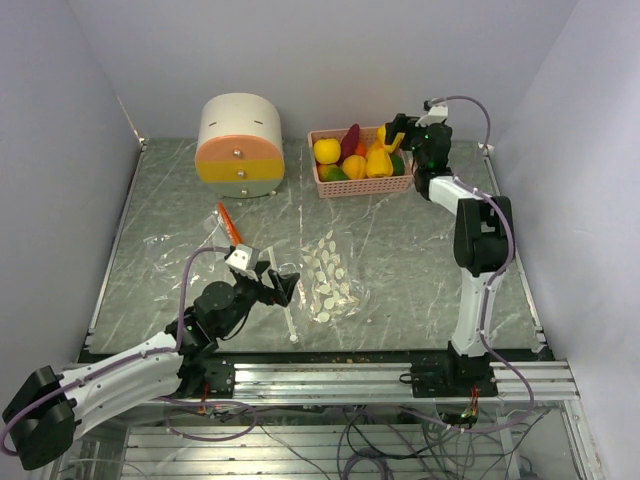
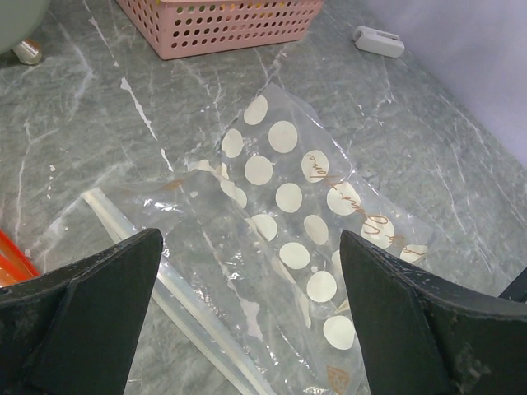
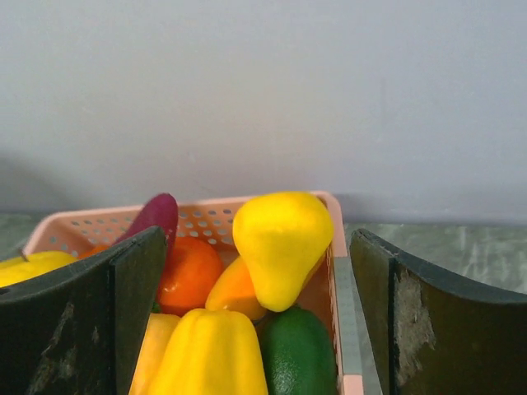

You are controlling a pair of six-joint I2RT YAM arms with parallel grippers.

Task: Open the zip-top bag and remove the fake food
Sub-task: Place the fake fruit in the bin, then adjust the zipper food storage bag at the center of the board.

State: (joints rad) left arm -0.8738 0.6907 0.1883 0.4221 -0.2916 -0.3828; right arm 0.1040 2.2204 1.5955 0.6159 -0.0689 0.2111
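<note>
**Food is in the basket, bag lies flat on the table**

Grey marbled table (image 1: 420, 250), plain pale walls (image 1: 330, 50). The round drawer box (image 1: 240, 145) at the back left is not your target.

The pink basket (image 1: 365, 187) at the back holds the fake food (image 1: 354, 165), piled loose. The zip-top bag (image 1: 332, 278) is near centre. It's thin clear film with cream dots, looks flat and emptied, and sits well apart from the basket.

Left gripper (image 1: 283, 283) hovers well above the bag, jaws fully spread, holding nothing. Right gripper (image 1: 398, 135) hangs at the basket's right end, jaws wide. The yellow pear (image 3: 280, 243) sits between them, resting on the pile and not clamped.

Handling, my read:
- The pieces look like light, hard, glossy plastic, so slippery. Take them across the widest belly.
- The pile may roll when touched.
- The bag is limp and crinkly. Pinch it at the stiff zip rail (image 2: 189, 317), not the film.

An orange piece (image 1: 229, 222) lies on the table left of the bag.

Writing: gold cursive script (image 2: 362, 206) on the bag, not legible. No brand marks visible.
</note>
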